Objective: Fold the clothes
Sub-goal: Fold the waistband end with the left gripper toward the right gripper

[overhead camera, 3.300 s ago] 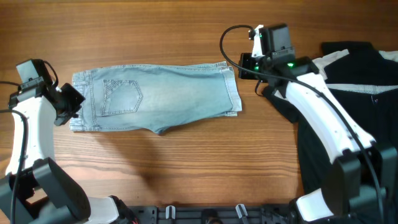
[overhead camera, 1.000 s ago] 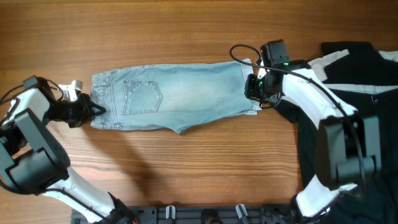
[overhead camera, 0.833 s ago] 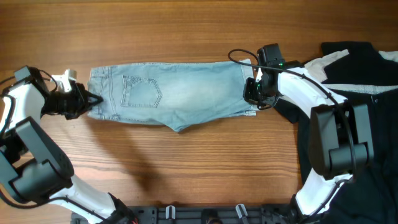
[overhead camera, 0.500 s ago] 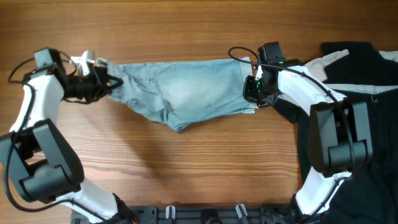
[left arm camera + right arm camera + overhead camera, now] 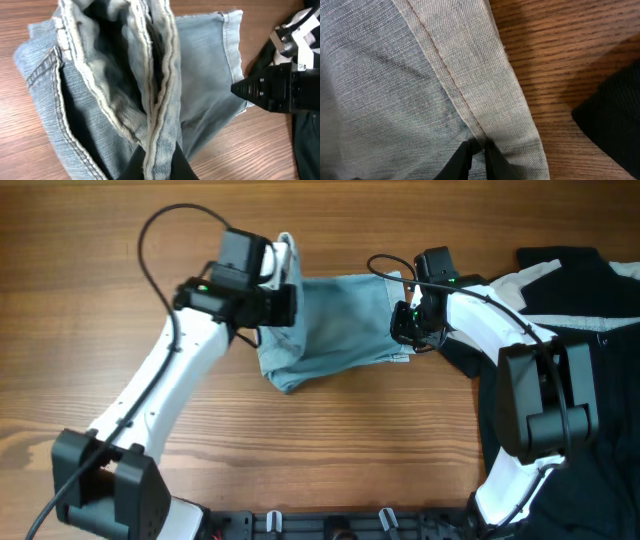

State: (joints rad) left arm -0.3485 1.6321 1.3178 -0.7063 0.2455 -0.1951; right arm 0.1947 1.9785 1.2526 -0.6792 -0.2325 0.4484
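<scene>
Closest to me, the near strip of the wooden table (image 5: 300,440) shows bare wood between the two arm bases. A little further in, the left arm reaches diagonally across the wood. The left gripper (image 5: 156,159) is pinched tight on the waistband (image 5: 150,75) of the pale denim shorts (image 5: 340,320), holding it bunched and raised over the middle of the garment. The waistband gapes so its inside shows, and the cloth under it hangs in a loose doubled fold, while the leg end lies flat on the table.

Level with that, to the right, the right gripper (image 5: 479,147) sits low, its fingertips slightly apart on the stitched hem (image 5: 485,85) at the very edge of the leg. Beyond it, on the far right of the table, a black-and-white garment (image 5: 570,290) lies in a heap. One dark corner of it is near the hem, with a gap of wood between.

I'd say this is the middle of a fold in half, waistband brought over toward the leg hems. The next move calls for the left arm to travel on toward the right one and lower the waistband onto the hem so the edges meet. The right gripper should pin its end in place until the fold lands, and only then should both let go. Bunched as it is, the waistband may well land crumpled and need smoothing flat.
</scene>
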